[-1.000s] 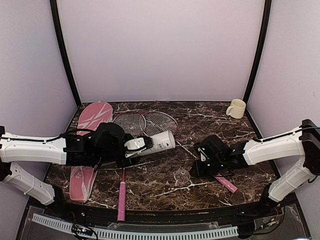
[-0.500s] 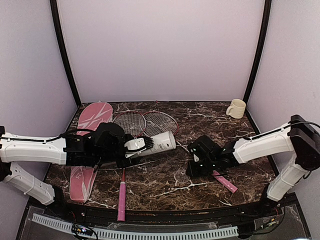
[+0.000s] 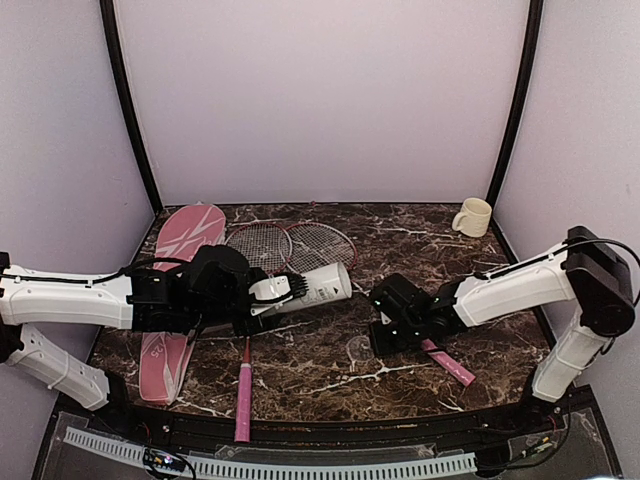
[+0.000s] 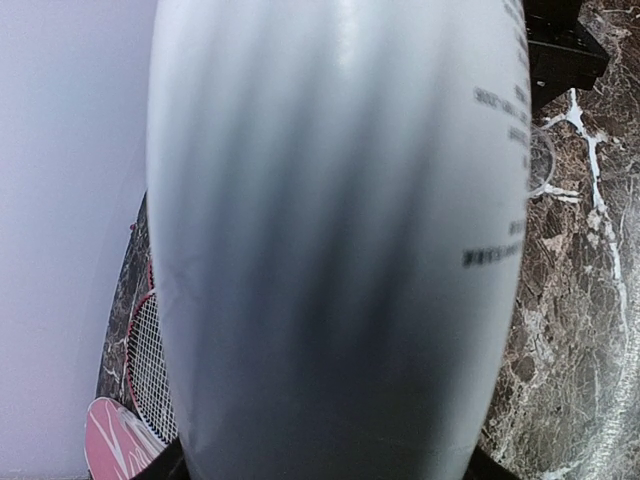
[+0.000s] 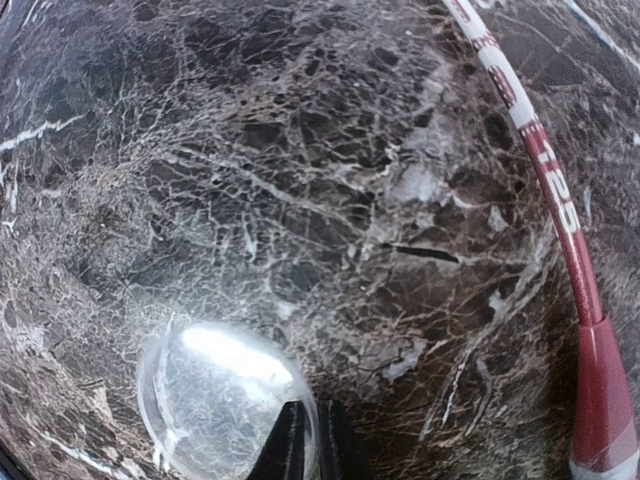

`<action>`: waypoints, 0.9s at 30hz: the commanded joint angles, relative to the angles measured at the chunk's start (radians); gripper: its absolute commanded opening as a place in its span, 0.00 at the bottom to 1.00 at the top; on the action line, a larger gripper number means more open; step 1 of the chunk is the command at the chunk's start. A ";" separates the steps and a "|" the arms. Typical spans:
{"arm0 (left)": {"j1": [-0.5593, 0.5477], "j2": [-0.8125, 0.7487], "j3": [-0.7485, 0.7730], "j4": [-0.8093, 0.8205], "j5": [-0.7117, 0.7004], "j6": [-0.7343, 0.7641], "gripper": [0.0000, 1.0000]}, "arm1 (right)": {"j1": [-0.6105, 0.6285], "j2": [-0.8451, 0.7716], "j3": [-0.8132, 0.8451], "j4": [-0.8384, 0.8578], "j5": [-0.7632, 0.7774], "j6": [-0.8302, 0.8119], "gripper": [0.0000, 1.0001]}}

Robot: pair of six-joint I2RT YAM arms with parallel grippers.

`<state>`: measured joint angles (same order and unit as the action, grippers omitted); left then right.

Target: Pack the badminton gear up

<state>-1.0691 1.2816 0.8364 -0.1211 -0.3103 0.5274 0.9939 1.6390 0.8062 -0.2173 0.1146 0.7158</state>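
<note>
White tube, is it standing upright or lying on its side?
On its side: the white tube runs horizontally across the top view, gripped by the left end effector.

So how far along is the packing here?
Done: nothing clearly; no loose shuttlecocks show. In hand: left fingers hold the white tube, right fingers pinch the rim of the clear lid on the table. Remaining: both racquets lie outside the pink cover.

tube [image 3: 315, 285] left of lid [image 3: 360, 348], mug [image 3: 472, 217] rear right
</note>
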 commanded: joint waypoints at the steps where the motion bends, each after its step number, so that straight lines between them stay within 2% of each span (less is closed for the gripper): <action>1: 0.001 -0.017 0.014 0.007 0.000 -0.003 0.63 | 0.012 0.026 0.019 -0.039 0.055 0.022 0.00; 7: 0.001 -0.057 0.013 0.029 0.018 -0.021 0.63 | -0.011 -0.036 0.016 -0.047 0.104 0.066 0.00; 9: 0.001 -0.061 0.010 0.038 0.025 -0.026 0.63 | -0.040 -0.119 -0.005 -0.017 0.084 0.057 0.00; 16: 0.001 -0.060 0.009 0.034 0.053 -0.039 0.63 | -0.191 -0.429 -0.096 0.098 -0.117 -0.008 0.00; 20: 0.002 -0.076 0.007 0.041 0.074 -0.050 0.63 | -0.227 -0.602 -0.128 0.202 -0.227 -0.013 0.00; 23: 0.001 -0.096 0.007 0.054 0.123 -0.072 0.63 | -0.224 -0.662 -0.146 0.328 -0.330 0.003 0.00; 26: 0.001 -0.114 0.002 0.066 0.158 -0.104 0.63 | -0.205 -0.684 -0.154 0.442 -0.330 0.007 0.00; 27: 0.001 -0.119 -0.003 0.074 0.170 -0.110 0.63 | -0.191 -0.686 -0.151 0.461 -0.374 0.030 0.00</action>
<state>-1.0695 1.2175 0.8364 -0.1059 -0.2043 0.4606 0.7753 0.9661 0.6704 0.0555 -0.1432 0.7200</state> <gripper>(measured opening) 0.634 0.004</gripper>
